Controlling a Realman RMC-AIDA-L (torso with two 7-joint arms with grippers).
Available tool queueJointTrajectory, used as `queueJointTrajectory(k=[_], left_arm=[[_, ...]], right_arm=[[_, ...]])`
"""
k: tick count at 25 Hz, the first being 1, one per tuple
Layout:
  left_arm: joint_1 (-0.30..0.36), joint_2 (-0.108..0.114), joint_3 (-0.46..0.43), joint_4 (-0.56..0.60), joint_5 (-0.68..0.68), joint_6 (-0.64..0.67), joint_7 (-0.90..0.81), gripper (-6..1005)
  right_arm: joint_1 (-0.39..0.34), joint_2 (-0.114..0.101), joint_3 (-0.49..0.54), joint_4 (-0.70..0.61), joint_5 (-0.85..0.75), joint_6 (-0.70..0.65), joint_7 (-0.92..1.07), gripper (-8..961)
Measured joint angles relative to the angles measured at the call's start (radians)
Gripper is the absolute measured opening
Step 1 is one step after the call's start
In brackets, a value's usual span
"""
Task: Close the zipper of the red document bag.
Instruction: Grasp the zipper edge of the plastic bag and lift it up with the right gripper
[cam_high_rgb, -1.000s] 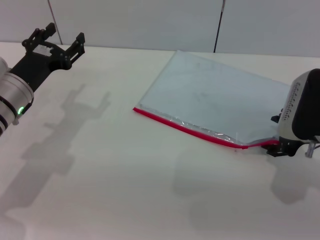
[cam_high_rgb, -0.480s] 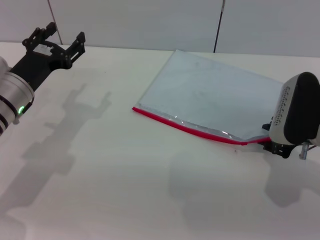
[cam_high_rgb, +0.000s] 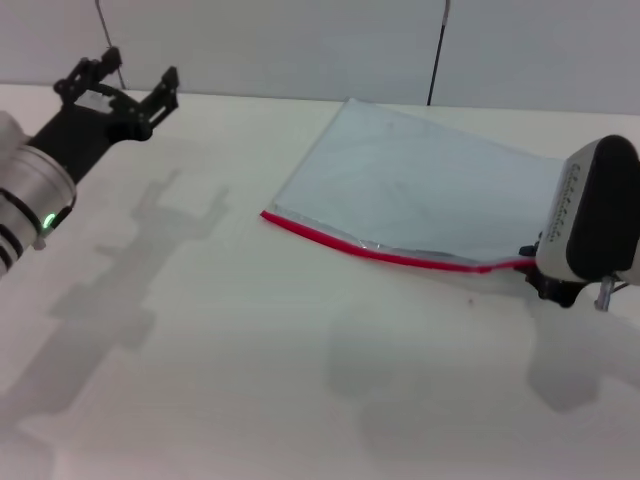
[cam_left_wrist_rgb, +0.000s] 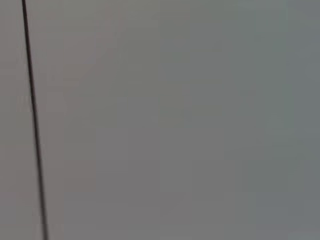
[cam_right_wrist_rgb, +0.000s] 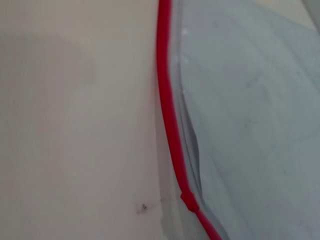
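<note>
Red document bag (cam_high_rgb: 420, 195) lies flat on the white bench (cam_high_rgb: 250, 370), toward its far right corner, and from the head view it sits skewed to the bench edges. Its zipper (cam_high_rgb: 370, 250) is the long edge nearest the robot, a bright red line running from the bag's near-left corner across to the right. Right end effector (cam_high_rgb: 553, 282) is down at the right-hand end of that red strip, low over the bench by the right edge; the arm's pale housing covers most of it, but its fingers are closing on the strip. Left end effector (cam_high_rgb: 125, 85) hangs above the far left part of the bench, well apart from the bag, its black fingers (cam_high_rgb: 165, 88) spread wide with nothing between them.

Over to the left wrist view: only a plain grey wall (cam_left_wrist_rgb: 175, 120) with one thin dark seam (cam_left_wrist_rgb: 32, 120) down it.

Right wrist view now: the zipper (cam_right_wrist_rgb: 170, 115) runs close up along the boundary between bare bench (cam_right_wrist_rgb: 75, 125) and translucent bag (cam_right_wrist_rgb: 250, 110). A small red knot-like bump (cam_right_wrist_rgb: 189, 201) sits on the strip near one end. Just beside the strip the plastic is buckled into a dark fold (cam_right_wrist_rgb: 192, 145). A small dark speck (cam_right_wrist_rgb: 143, 207) marks the bench near that bump.
</note>
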Motion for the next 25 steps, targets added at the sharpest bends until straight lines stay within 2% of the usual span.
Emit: queueJointTrajectory(k=[2,5,6,7,15,17,25], left_arm=[[0.001,-0.001,0.007,0.025,0.047,0.011,-0.026,786],[0.008,-0.002,0.013,0.108,0.206,0.056,-0.127,786],[0.008,-0.002,0.013,0.108,0.206,0.056,-0.127,787],[0.01,-0.001,0.014,0.185,0.387,0.091,-0.259,787],[0.011,-0.008,0.016,0.401,0.875,0.118,-0.554,771],[0.011,-0.009,0.031,0.451,0.953,0.106,-0.616,755],[-0.008,-0.012,0.191,0.63,1.162,0.117,-0.783,692]], right_arm=[[-0.014,0.0,0.009,-0.031,0.005,0.0,0.008,170],[-0.043,0.0,0.022,-0.098,0.006,-0.002,0.025,136],[-0.049,0.001,0.024,-0.113,0.006,-0.002,0.029,124],[-0.056,0.001,0.025,-0.128,0.007,-0.001,0.033,111],[-0.071,0.0,0.025,-0.176,0.064,-0.006,0.041,49],[-0.071,0.0,0.024,-0.178,0.067,-0.006,0.041,49],[-0.069,0.0,0.021,-0.181,0.069,-0.008,0.041,49]])
